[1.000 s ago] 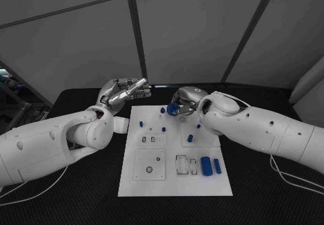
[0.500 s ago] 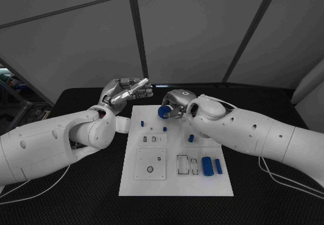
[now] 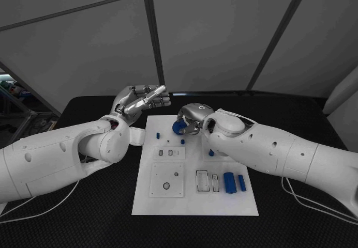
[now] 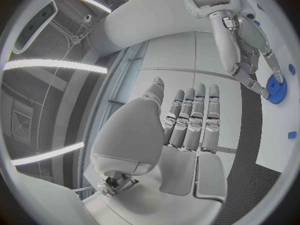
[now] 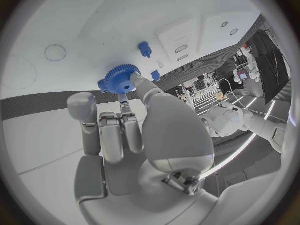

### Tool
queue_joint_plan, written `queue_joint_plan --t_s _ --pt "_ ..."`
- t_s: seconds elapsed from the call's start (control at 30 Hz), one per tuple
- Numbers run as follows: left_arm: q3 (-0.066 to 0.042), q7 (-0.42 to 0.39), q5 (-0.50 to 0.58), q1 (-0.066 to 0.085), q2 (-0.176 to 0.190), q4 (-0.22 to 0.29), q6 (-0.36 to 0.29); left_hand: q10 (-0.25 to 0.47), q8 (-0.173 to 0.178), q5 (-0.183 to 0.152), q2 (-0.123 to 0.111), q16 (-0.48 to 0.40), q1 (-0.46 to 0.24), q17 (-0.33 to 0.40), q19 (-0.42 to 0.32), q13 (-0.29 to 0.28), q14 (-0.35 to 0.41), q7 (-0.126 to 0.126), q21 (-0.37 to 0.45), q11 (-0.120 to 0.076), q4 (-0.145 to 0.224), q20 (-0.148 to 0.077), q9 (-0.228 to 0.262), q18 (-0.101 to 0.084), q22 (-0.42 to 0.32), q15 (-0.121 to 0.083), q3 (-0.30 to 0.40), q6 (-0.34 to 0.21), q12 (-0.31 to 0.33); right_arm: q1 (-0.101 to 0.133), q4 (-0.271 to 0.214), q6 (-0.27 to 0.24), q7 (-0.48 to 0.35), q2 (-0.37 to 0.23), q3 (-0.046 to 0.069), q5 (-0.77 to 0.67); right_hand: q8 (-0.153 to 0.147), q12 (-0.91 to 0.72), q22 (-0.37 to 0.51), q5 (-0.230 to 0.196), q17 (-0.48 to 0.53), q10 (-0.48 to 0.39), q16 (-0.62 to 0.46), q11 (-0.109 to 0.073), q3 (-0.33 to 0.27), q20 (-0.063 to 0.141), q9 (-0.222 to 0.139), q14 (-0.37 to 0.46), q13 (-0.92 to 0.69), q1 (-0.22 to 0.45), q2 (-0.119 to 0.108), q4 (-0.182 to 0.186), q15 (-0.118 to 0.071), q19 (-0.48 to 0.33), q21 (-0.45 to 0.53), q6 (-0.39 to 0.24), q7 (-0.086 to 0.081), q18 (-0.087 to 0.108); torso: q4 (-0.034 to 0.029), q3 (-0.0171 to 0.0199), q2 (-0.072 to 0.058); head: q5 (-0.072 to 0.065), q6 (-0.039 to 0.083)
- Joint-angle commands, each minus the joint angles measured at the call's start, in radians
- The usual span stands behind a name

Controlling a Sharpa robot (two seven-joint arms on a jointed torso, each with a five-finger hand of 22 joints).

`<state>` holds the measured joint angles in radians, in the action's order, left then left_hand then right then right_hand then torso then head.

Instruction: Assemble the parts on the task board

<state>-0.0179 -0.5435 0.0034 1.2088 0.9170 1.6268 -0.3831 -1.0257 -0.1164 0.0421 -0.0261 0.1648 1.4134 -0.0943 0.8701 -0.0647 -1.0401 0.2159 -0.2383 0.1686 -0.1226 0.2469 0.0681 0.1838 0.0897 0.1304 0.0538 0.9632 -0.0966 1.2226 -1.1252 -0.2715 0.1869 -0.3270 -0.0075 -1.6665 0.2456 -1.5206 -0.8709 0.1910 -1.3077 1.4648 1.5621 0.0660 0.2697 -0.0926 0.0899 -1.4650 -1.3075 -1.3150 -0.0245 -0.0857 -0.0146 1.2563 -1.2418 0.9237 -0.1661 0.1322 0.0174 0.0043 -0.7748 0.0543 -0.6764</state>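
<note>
Step in hand: the right hand [image 3: 191, 118] is carrying a blue gear [image 3: 179, 126] over the far end of the task board [image 3: 194, 206], judged to be on its way to a seat there.
Right hand: it is grasping the blue gear at its fingertips; in the right wrist view the toothed disc [image 5: 119, 80] is sitting at the tips of the fingers [image 5: 112, 135] with its centre hole facing the camera.
Left hand: the left hand [image 3: 138, 101] is hovering off the board's far left corner, holding nothing, its fingers [image 4: 190, 120] lying straight and side by side.
Where the gear is: above the far middle of the board, near 2 small blue pegs [image 5: 145, 49]; whether it is touching the board cannot be told.
Other parts: 2 blue cylinders [image 3: 230, 182] are lying at the near right of the board beside rectangular slots [image 3: 201, 181]; 1 small blue piece [image 3: 158, 136] is standing towards the far left.
Doing it well: keeping the gear's face level with the board, lining its centre hole over its post before lowering, and easing it down without tilting, since a skewed gear would likely jam.
Risk: the fingertip hold looks light, so a sideways nudge against a peg could twist the gear out.
Left hand's part: staying off the board seems sensible until the gear is seated.
Writing: no brand, label or lettering can be read on the board, parts, arms or tabletop [image 3: 89, 217].
</note>
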Motion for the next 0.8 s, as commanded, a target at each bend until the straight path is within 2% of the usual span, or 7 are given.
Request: queue_joint_plan --t_s 0.03,0.2,0.4,0.53,0.8 --pt "-0.001 -0.004 -0.002 0.002 -0.003 0.001 0.01 -0.008 0.006 0.005 0.011 -0.004 0.001 0.001 0.007 0.0 -0.008 0.001 0.006 0.002 0.007 0.001 -0.001 0.0 -0.001 0.003 0.0 0.004 0.002 -0.003 0.008 -0.001 -0.005 0.007 0.0 -0.009 0.004 -0.002 0.002 0.004 -0.247 0.059 0.004 -0.008 0.006 0.006 -0.002 -0.102 -0.19 0.003 0.003 0.0 -0.005 0.002 -0.003 0.039 0.024 -0.007 0.0008 0.0001 0.0 0.0 0.0" --pt "-0.001 -0.003 -0.002 0.002 -0.004 0.0 0.01 -0.008 0.007 0.005 0.012 -0.005 0.001 0.001 0.008 0.0 -0.008 0.001 0.007 0.002 0.009 0.001 -0.001 0.0 -0.001 0.003 0.0 0.004 0.004 -0.006 0.024 -0.015 -0.005 0.015 0.0 -0.011 -0.008 0.003 0.005 0.002 -0.246 0.054 0.003 -0.005 0.011 0.005 -0.006 -0.102 -0.183 0.009 -0.001 -0.002 -0.004 0.0 -0.002 0.034 0.02 -0.007 0.0009 0.0 0.001 0.001 -0.001" --pt "-0.001 -0.003 -0.002 0.002 -0.005 -0.001 0.01 -0.008 0.007 0.005 0.012 -0.005 0.001 0.001 0.008 0.0 -0.008 0.001 0.007 0.002 0.009 0.001 -0.001 0.0 -0.001 0.003 0.0 0.004 0.004 -0.006 0.034 -0.031 -0.008 0.022 -0.001 -0.011 -0.036 0.015 0.011 -0.008 -0.242 0.042 0.002 0.005 0.017 0.001 -0.017 -0.101 -0.166 0.02 -0.011 -0.005 0.003 -0.004 0.002 0.011 0.009 -0.006 0.0018 0.0001 0.0 0.002 -0.001" --pt "-0.001 -0.002 -0.002 0.002 -0.005 -0.002 0.011 -0.008 0.007 0.005 0.012 -0.005 0.001 0.001 0.008 0.0 -0.008 0.001 0.007 0.002 0.009 0.001 -0.001 0.0 -0.001 0.003 0.0 0.004 0.004 -0.006 0.038 -0.034 -0.011 0.025 -0.001 -0.01 -0.069 0.025 0.016 -0.028 -0.24 0.033 0.001 0.014 0.015 -0.007 -0.024 -0.1 -0.154 0.034 -0.024 -0.005 0.012 -0.008 0.005 -0.025 -0.002 -0.006 0.0009 0.0002 0.001 0.002 -0.001" --pt "-0.001 -0.001 -0.002 0.002 -0.005 -0.002 0.011 -0.008 0.007 0.005 0.012 -0.005 0.001 0.001 0.008 0.0 -0.008 0.001 0.007 0.002 0.009 0.001 -0.001 0.0 -0.001 0.003 0.0 0.004 0.004 -0.007 0.043 -0.025 -0.012 0.027 -0.001 -0.005 -0.124 0.042 0.027 -0.077 -0.236 0.016 0.0 0.018 -0.006 -0.017 -0.025 -0.099 -0.131 0.055 -0.043 0.007 0.02 -0.015 0.011 -0.092 -0.004 -0.003 0.0019 0.0002 0.001 0.003 -0.002"
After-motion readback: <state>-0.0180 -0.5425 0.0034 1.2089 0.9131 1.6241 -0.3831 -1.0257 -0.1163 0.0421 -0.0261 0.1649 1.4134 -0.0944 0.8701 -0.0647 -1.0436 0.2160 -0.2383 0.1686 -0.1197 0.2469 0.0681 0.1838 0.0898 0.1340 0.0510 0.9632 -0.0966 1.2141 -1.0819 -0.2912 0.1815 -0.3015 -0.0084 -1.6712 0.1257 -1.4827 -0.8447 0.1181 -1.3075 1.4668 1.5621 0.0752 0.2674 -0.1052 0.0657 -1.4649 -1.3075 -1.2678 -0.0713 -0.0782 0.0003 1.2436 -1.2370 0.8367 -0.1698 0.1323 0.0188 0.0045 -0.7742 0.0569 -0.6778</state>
